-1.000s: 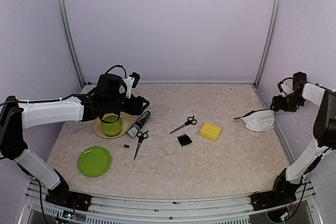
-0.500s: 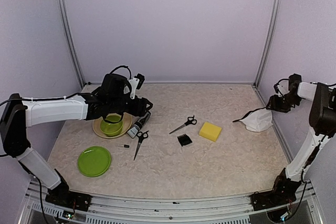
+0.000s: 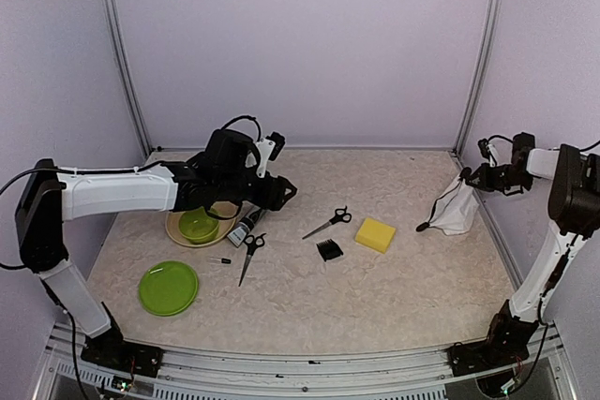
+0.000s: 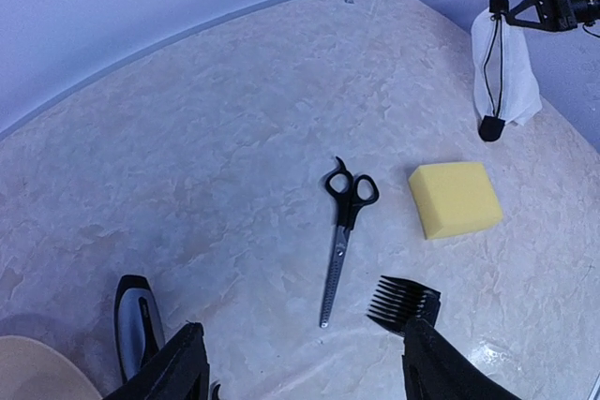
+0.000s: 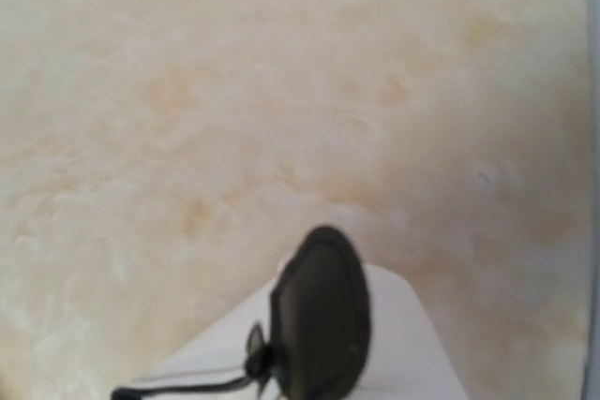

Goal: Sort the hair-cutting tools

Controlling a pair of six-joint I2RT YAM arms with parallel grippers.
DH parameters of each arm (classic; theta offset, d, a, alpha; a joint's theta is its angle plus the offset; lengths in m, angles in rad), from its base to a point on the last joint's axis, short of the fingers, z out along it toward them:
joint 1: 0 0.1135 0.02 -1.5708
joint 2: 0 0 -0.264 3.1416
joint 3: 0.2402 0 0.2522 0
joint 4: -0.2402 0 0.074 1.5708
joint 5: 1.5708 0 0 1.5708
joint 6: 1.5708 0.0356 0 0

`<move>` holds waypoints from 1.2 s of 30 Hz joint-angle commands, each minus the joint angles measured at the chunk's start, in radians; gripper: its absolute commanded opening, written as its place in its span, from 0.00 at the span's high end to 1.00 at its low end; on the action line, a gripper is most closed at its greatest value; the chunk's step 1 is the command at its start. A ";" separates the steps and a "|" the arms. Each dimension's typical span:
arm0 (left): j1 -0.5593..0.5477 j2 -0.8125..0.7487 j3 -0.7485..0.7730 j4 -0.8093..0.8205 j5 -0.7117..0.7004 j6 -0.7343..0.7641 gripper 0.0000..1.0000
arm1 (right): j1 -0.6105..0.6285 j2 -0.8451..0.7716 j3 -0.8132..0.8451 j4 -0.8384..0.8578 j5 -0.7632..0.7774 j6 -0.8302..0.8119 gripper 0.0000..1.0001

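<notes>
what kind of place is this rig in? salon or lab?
Likely a lab robot test cell, not a salon: plain lilac walls on metal posts box in a marbled table, with scissors and a sponge laid out as props.

Smooth marbled beige bench top (image 4: 216,138) with a faint sheen, scissors (image 4: 341,241) of bright steel with black plastic handles, matt black plastic comb guard (image 4: 401,304), porous yellow foam block (image 4: 455,199), soft white cloth pouch (image 4: 511,72)
</notes>
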 commanded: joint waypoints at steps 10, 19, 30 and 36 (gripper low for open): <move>-0.184 0.270 0.230 0.070 0.112 -0.164 0.33 | 0.051 -0.393 -0.259 0.108 -0.416 -0.035 1.00; -0.216 0.453 0.336 0.277 0.268 -0.355 0.33 | 0.208 -0.635 -0.440 0.262 -0.528 0.054 1.00; -0.293 0.496 0.312 0.471 0.303 -0.239 0.07 | 0.314 -0.654 -0.406 0.218 -0.589 0.082 1.00; -0.299 0.542 0.348 0.487 0.284 -0.276 0.23 | 0.320 -0.662 -0.404 0.209 -0.621 0.085 1.00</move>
